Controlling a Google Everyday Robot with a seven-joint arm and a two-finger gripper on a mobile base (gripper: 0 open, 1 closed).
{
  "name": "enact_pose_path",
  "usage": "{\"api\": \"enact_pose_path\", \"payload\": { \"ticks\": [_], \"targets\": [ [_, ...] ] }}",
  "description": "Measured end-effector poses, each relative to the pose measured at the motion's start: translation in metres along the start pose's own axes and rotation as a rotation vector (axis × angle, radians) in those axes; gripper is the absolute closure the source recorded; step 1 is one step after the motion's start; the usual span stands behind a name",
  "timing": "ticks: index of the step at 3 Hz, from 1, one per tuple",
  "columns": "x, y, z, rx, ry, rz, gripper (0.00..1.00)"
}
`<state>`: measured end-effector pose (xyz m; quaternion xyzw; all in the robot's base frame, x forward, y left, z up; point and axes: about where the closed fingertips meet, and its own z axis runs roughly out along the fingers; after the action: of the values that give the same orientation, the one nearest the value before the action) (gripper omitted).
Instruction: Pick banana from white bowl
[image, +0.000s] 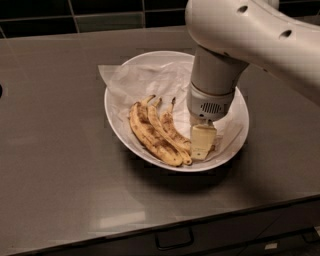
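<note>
The white bowl (125, 132) sits on the dark counter, lined with crumpled white paper (150, 77). Three speckled bananas lie side by side in its left half. The banana (171, 127) is the rightmost, shortest and most curved, with its dark stem pointing to the back. My gripper (202, 149) points straight down inside the bowl at the banana's near right end, touching or just above it. The wrist and arm hide the bowl's right middle and the far side of the gripper.
Two longer bananas (150, 132) lie to the left of the target, touching it. The counter's front edge (200, 222) runs below, with drawer handles under it. A dark tiled wall (100, 15) stands behind the counter.
</note>
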<state>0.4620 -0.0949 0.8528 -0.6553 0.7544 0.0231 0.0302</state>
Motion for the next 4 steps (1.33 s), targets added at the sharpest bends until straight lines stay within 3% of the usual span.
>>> {"api": "enact_pose_path", "payload": {
  "ticks": [4],
  "targets": [
    [0.0014,0.0001,0.0081,-0.033,0.015,-0.003,0.51]
  ]
}}
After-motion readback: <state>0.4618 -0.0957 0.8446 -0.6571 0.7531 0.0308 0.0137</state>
